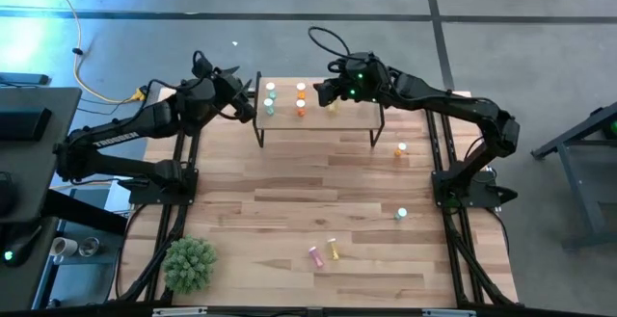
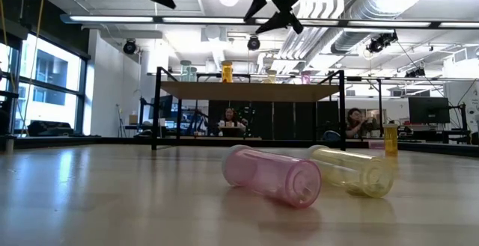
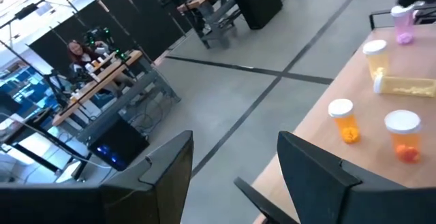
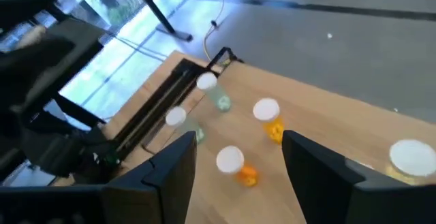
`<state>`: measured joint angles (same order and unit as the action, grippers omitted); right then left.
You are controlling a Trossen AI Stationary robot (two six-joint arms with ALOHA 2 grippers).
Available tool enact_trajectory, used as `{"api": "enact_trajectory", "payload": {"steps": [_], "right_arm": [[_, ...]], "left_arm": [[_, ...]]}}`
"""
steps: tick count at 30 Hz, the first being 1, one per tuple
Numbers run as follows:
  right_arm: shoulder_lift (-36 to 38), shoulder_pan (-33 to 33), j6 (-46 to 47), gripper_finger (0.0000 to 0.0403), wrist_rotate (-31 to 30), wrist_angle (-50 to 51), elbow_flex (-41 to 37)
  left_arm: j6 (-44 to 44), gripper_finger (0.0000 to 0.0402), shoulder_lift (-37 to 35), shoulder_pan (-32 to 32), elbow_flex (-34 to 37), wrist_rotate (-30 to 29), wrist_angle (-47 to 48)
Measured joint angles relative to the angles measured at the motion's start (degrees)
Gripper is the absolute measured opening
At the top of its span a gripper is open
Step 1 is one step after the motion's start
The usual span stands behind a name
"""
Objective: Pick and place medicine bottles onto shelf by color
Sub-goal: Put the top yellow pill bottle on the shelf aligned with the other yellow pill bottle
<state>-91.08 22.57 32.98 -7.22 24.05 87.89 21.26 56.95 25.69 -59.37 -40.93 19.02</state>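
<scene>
The pink bottle [image 1: 315,254] and yellow bottle [image 1: 334,250] lay toppled at the table's six o'clock, likely light, slick and prone to rolling, best pinched across the body. Both were well apart from the right gripper [image 1: 326,92], held empty with fingers spread over the shelf [image 1: 357,117] at twelve o'clock. The left gripper [image 1: 248,100] was likewise parted, empty, at the shelf's nine o'clock edge beside the green bottles [image 1: 270,97].

I see the shelf [image 1: 318,117] at the table's [image 1: 289,177] far edge, bottles [image 1: 300,98] standing on it. Four bottles [image 1: 324,251] sit on the tabletop nearer me.
</scene>
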Motion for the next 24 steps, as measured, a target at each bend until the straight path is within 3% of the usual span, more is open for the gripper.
{"api": "enact_trajectory", "payload": {"steps": [6, 10, 18, 24], "right_arm": [[-1.3, 0.0, -3.3, 0.0206, -3.4, 11.6, 9.3], [-3.6, 0.0, 0.3, 0.0206, -5.7, 21.7, 13.6], [-8.1, -0.2, 8.9, 0.0206, -4.5, 29.7, 14.5], [-10.9, -0.2, 9.5, 0.0206, -4.6, 30.1, 14.5]], "left_arm": [[0.0, 0.0202, 0.0, 2.2, -1.4, 0.2, 0.7], [-0.1, 0.0202, 0.0, 3.6, -1.4, 2.5, 1.2], [-0.8, 0.0202, 0.0, 5.1, -1.4, 3.5, 2.4], [-1.8, 0.0202, 0.0, 5.1, -1.4, 3.9, 3.7]]}}
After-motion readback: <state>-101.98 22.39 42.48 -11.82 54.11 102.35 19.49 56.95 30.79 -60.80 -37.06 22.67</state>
